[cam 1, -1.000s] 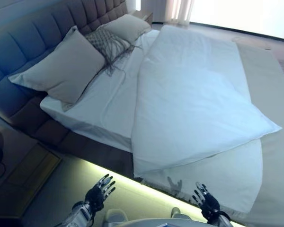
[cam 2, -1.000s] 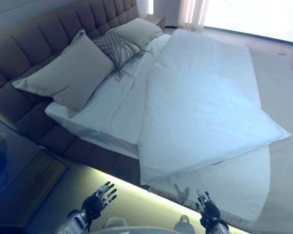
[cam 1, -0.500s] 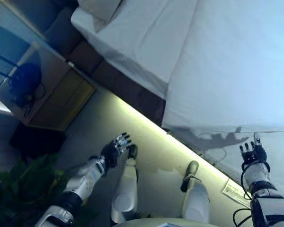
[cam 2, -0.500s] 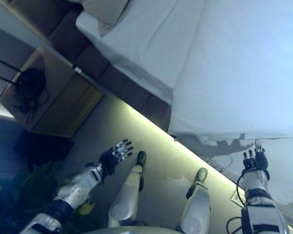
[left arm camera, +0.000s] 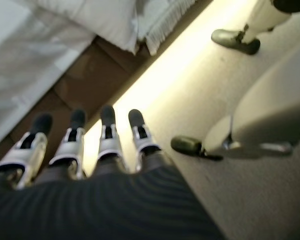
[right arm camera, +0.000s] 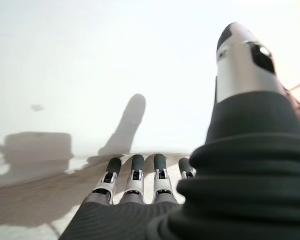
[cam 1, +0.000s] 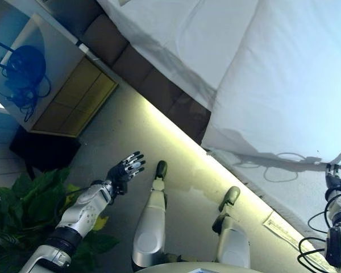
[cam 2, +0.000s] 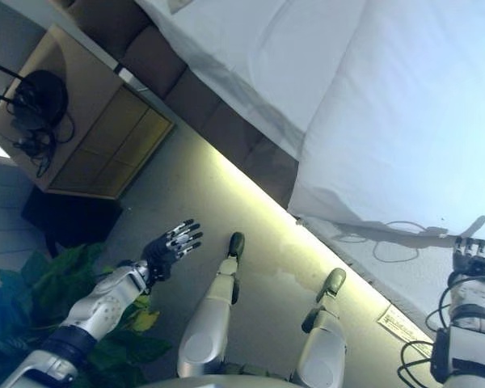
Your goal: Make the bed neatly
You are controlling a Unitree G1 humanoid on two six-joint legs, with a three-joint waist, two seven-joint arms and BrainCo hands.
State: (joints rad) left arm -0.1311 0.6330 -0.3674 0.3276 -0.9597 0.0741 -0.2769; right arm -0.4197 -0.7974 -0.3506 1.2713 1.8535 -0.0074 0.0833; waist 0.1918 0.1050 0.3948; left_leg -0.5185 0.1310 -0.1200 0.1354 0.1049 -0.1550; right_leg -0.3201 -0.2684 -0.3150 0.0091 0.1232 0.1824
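A white duvet (cam 1: pixel 284 85) lies on the bed over a white sheet (cam 1: pixel 176 40), its lower edge near the bed's side. A fringed pale blanket (cam 1: pixel 284 185) hangs below it. My left hand (cam 1: pixel 125 169) is open over the floor beside the bed and holds nothing; its fingers (left arm camera: pixel 107 131) are straight. My right hand (cam 1: pixel 336 177) is open with fingers (right arm camera: pixel 135 175) straight, close to the duvet's lower edge (right arm camera: pixel 65 165), holding nothing.
The brown bed frame (cam 1: pixel 159 91) has a lit strip along its base (cam 1: pixel 182 148). A wooden nightstand (cam 1: pixel 68 85) with a dark corded object (cam 1: pixel 23 65) stands beside the bed. A green plant (cam 1: pixel 23 210) is on the floor at the left.
The camera has tilted down, so the pillows and headboard have left the view. My right hand has moved right, close to the duvet's edge. My left hand has stayed open over the floor.
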